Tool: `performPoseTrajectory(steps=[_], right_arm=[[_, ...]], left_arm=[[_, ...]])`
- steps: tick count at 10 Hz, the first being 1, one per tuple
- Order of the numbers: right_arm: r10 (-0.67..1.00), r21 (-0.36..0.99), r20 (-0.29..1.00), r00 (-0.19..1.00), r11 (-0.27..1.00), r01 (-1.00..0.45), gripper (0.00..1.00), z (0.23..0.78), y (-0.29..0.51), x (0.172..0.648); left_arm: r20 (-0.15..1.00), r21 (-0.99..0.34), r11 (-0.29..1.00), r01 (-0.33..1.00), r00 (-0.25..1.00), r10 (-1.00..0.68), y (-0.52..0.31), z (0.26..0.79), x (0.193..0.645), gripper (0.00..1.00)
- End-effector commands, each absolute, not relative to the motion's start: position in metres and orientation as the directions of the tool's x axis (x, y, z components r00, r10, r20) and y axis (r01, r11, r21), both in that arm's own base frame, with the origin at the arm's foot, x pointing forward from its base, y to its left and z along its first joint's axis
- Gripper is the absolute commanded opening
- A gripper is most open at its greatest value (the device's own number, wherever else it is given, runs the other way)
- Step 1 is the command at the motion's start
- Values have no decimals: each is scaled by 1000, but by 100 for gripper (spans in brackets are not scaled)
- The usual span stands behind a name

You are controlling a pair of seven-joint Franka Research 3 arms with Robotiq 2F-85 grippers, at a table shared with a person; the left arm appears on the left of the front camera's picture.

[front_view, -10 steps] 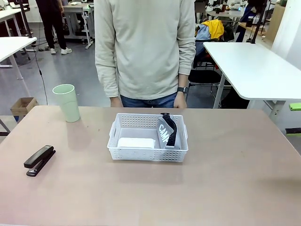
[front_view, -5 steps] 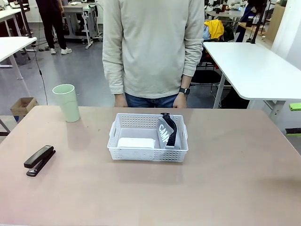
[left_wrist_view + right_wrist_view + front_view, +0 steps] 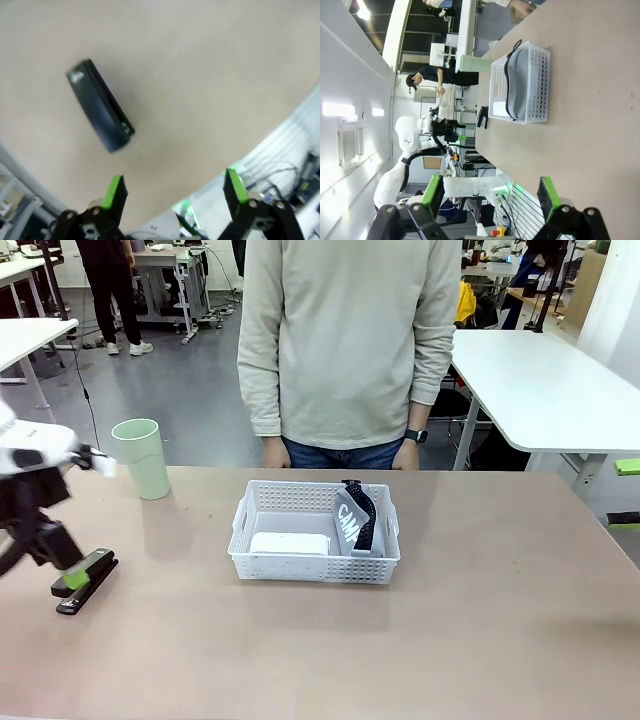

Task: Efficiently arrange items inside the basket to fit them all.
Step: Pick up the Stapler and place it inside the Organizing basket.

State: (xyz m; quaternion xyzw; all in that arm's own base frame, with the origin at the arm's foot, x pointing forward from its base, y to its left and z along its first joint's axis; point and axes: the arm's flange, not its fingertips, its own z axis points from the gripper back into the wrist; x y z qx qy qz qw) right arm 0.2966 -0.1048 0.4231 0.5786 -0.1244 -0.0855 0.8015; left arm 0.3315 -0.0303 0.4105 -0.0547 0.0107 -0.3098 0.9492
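Spread wide, the left claw [image 3: 175, 186] hangs over the desk [image 3: 215, 75], the black stapler [image 3: 100, 112] lying ahead-left of its gap, long axis slanting across.

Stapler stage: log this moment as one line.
left pincer open near stapler | right pincer open | pouch, box in basket | cup, stapler on table

1 basket [image 3: 313, 562], 1 pouch [image 3: 350, 525], 1 white box [image 3: 290, 543], 1 stapler [image 3: 98, 564] lower left, 1 cup [image 3: 141, 458] upper left, 1 left gripper [image 3: 174, 182], 1 right gripper [image 3: 490, 185], 1 person [image 3: 350, 340] at the table, top centre.
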Motion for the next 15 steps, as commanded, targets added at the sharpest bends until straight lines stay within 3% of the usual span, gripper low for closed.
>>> performPoseTrajectory(steps=[1,2,4,5,6,8,11,15], right_arm=[[-292,955,85,953,296,6,100,429,-104,296],[-292,955,85,953,296,6,100,429,-104,296],[-292,955,85,953,296,6,100,429,-104,296],[-292,955,85,953,296,6,100,429,-104,296],[-292,955,85,953,296,6,100,429,-104,296],[-292,955,85,953,296,6,100,429,-104,296],[-292,955,85,953,296,6,100,429,-104,296],[-292,955,85,953,296,6,100,429,-104,296]], left_arm=[[-78,43,929,367,929,-363,-15,362,326,100],[14,-111,802,587,808,-589,-30,410,332,100],[-27,-47,858,511,858,-512,-34,389,347,100],[33,-64,834,548,836,-547,-28,381,361,100],[85,-11,883,469,880,-467,-22,365,387,100],[158,2,866,500,855,-494,-18,347,404,100],[20,18,886,464,885,-464,-14,326,415,100],[-50,18,904,427,904,-426,-8,317,418,100]])
